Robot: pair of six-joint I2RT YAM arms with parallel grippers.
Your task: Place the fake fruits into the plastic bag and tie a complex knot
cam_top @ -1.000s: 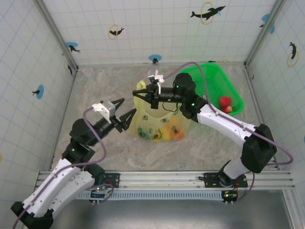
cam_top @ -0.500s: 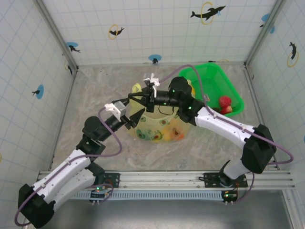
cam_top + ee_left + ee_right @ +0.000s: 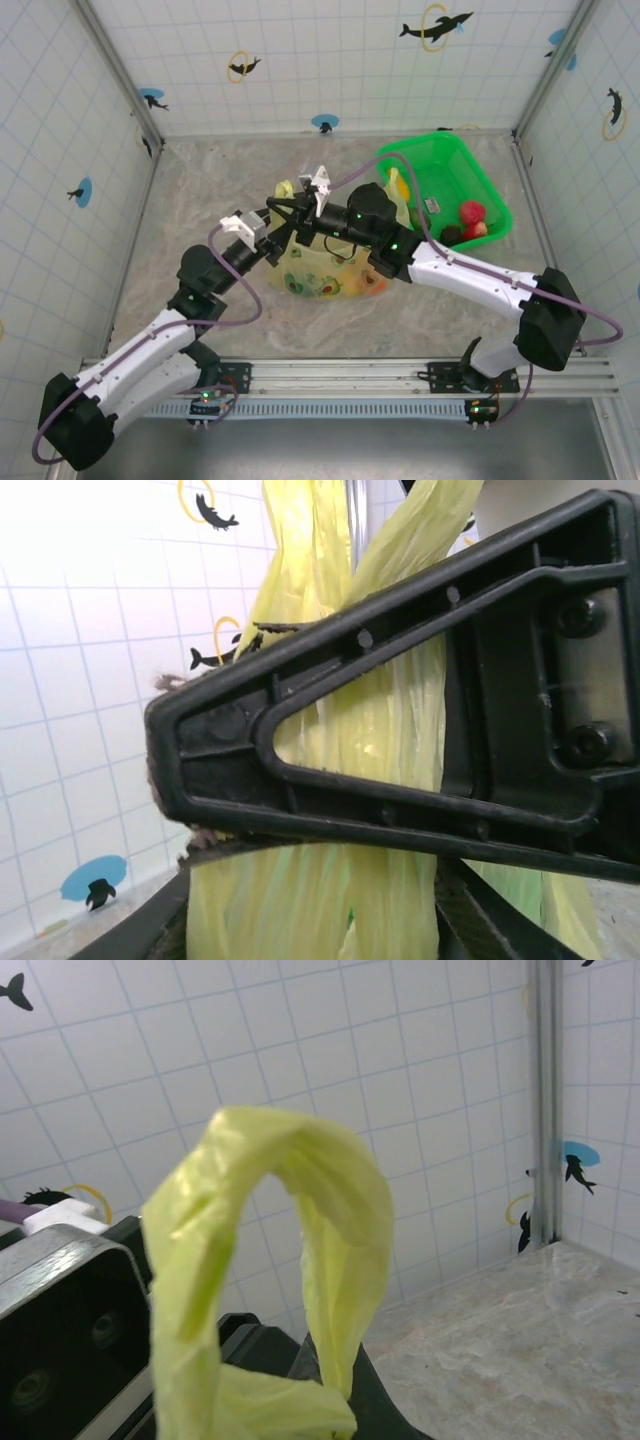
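The pale yellow plastic bag (image 3: 322, 262) sits mid-table with several fake fruits (image 3: 327, 288) showing through its side. My right gripper (image 3: 286, 206) is shut on one bag handle, whose loop (image 3: 300, 1220) arches up above the fingers (image 3: 385, 1415). My left gripper (image 3: 282, 240) is open, just under the right one. Its fingers (image 3: 480, 920) straddle the gathered handle strips (image 3: 320, 900) without pinching them. In the left wrist view, the right gripper's black finger (image 3: 380, 740) crosses in front of the strips. No knot shows.
A bright green tray (image 3: 485, 180) stands at the back right, holding a red fruit (image 3: 472, 213) and a dark fruit (image 3: 452, 233). The right arm (image 3: 450, 270) reaches across over the bag. Tiled walls close in the back and both sides.
My left gripper has advanced right and up to the bag's handles. The right gripper has swung left with its handle, and the bag has shifted a little left.
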